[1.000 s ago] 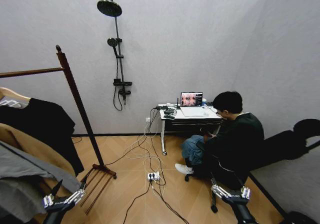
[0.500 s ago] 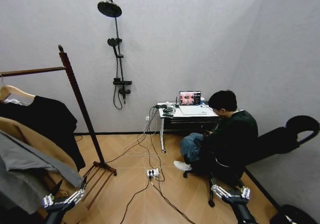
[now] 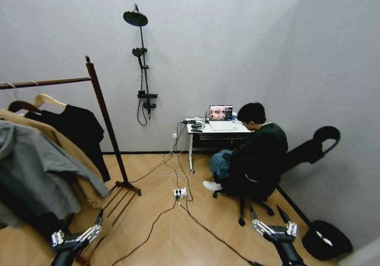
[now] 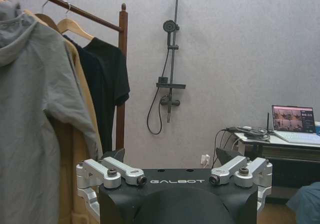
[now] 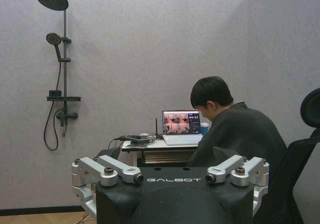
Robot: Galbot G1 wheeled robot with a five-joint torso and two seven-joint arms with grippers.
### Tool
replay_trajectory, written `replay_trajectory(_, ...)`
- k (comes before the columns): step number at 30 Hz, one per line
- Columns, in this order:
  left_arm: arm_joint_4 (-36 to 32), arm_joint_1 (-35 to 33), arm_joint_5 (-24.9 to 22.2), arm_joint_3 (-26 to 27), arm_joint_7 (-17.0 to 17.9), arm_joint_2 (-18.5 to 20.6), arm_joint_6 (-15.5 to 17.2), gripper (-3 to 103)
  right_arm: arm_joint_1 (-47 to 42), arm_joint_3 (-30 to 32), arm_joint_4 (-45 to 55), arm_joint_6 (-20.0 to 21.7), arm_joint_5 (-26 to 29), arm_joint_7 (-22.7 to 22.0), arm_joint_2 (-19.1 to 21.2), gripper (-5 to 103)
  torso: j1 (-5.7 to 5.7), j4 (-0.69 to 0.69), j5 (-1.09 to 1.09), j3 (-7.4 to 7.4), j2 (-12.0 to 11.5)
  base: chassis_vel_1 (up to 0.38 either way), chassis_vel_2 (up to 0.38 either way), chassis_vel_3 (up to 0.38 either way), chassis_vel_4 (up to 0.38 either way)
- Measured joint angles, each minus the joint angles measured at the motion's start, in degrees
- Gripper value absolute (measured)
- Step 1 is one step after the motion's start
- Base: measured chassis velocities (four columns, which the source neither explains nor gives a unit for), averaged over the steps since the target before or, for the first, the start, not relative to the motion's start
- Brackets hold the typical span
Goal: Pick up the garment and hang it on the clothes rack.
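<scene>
Left gripper (image 3: 80, 229): low, beside rack (image 3: 105, 119) base, fingers spread, empty.
Right gripper (image 3: 272, 217): low, level with left, fingers spread, empty.
Garment (image 3: 80, 129): hanging on rack rail.

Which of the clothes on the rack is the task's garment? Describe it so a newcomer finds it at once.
Find the clothes rack, dark reddish-brown wood, on the robot's left. The garment hangs from its rail on a pale wooden hanger, nearest the knob-topped post. It is plain black, unlike the tan coat and grey hooded sweatshirt beside it.

Left gripper (image 3: 82, 228) and right gripper (image 3: 272, 218) held low, fingers spread, empty
</scene>
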State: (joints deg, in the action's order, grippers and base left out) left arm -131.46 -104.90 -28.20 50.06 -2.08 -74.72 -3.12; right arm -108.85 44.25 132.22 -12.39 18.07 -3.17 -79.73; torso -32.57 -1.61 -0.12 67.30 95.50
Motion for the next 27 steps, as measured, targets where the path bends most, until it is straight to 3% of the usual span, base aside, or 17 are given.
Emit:
replay_trajectory(2, -0.01, 0.00, 0.01, 0.01, 0.01, 0.00, 0.00, 100, 0.00, 0.00, -0.02, 0.00, 0.01, 0.00, 0.01, 100, 0.00, 0.01, 0.21, 0.01, -0.01, 0.391, -0.379, -0.378, 0.353)
replay_trajectory(4, 0.00, 0.00, 0.00, 0.01, 0.02, 0.00, -0.01, 100, 0.00, -0.02, -0.02, 0.00, 0.01, 0.00, 0.00, 100, -0.01, -0.01, 0.13, 0.01, -0.02, 0.396, -0.383, -0.383, 0.368)
replay_trajectory(8, -0.01, -0.01, 0.00, 0.00, -0.04, 0.00, 0.00, 100, 0.00, 0.00, -0.03, 0.01, 0.01, 0.00, 0.00, 100, -0.01, -0.01, 0.20, 0.02, -0.02, 0.386, -0.353, -0.340, 0.354)
replay_trajectory(9, -0.01, 0.00, 0.01, 0.00, 0.00, 0.00, 0.00, 100, 0.00, 0.00, -0.03, 0.01, 0.01, 0.00, 0.00, 100, -0.02, -0.01, 0.17, 0.02, -0.03, 0.357, -0.365, -0.352, 0.370)
replay_trajectory(10, 0.00, 0.00, 0.00, 0.00, 0.01, 0.00, 0.00, 100, 0.00, -0.01, -0.02, 0.00, 0.00, 0.01, 0.00, 100, -0.01, 0.00, 0.01, 0.01, -0.02, 0.357, -0.352, -0.309, 0.370)
replay_trajectory(11, -0.01, 0.00, 0.01, 0.01, -0.01, 0.00, 0.00, 100, 0.00, -0.01, -0.02, 0.00, 0.00, 0.00, 0.00, 100, 0.01, 0.00, 0.17, 0.00, 0.00, 0.355, -0.348, -0.351, 0.360)
replay_trajectory(13, -0.01, 0.00, 0.00, 0.00, -0.02, 0.00, 0.00, 100, 0.01, 0.00, -0.03, 0.01, 0.01, 0.00, 0.00, 100, -0.02, -0.01, 0.20, 0.02, -0.03, 0.361, -0.348, -0.351, 0.345)
replay_trajectory(16, 0.00, 0.00, 0.00, 0.00, 0.00, 0.00, 0.00, 100, -0.01, 0.00, -0.03, 0.00, 0.00, 0.00, -0.01, 100, -0.01, -0.01, 0.02, 0.01, -0.02, 0.310, -0.350, -0.322, 0.334)
replay_trajectory(17, 0.00, 0.00, 0.00, 0.00, 0.00, 0.00, 0.00, 100, -0.01, 0.00, -0.03, 0.00, 0.00, 0.00, -0.01, 100, -0.01, -0.01, 0.02, 0.01, -0.02, 0.282, -0.351, -0.280, 0.336)
replay_trajectory(18, -0.01, -0.01, 0.01, 0.01, 0.00, 0.00, 0.00, 100, -0.01, 0.00, -0.03, 0.00, 0.00, 0.00, 0.00, 100, 0.04, 0.00, 0.17, -0.02, 0.02, 0.260, -0.291, -0.280, 0.272)
replay_trajectory(22, 0.00, -0.01, 0.01, 0.00, -0.02, 0.00, 0.00, 100, 0.00, 0.00, -0.03, 0.00, 0.00, 0.00, 0.00, 100, 0.01, -0.02, 0.08, 0.00, 0.00, 0.202, -0.192, -0.225, 0.184)
replay_trajectory(27, -0.01, 0.00, 0.00, 0.00, -0.01, 0.00, 0.00, 100, 0.02, 0.00, -0.03, 0.00, 0.00, 0.00, 0.00, 100, -0.06, -0.01, 0.13, 0.03, -0.04, 0.178, -0.163, -0.167, 0.167)
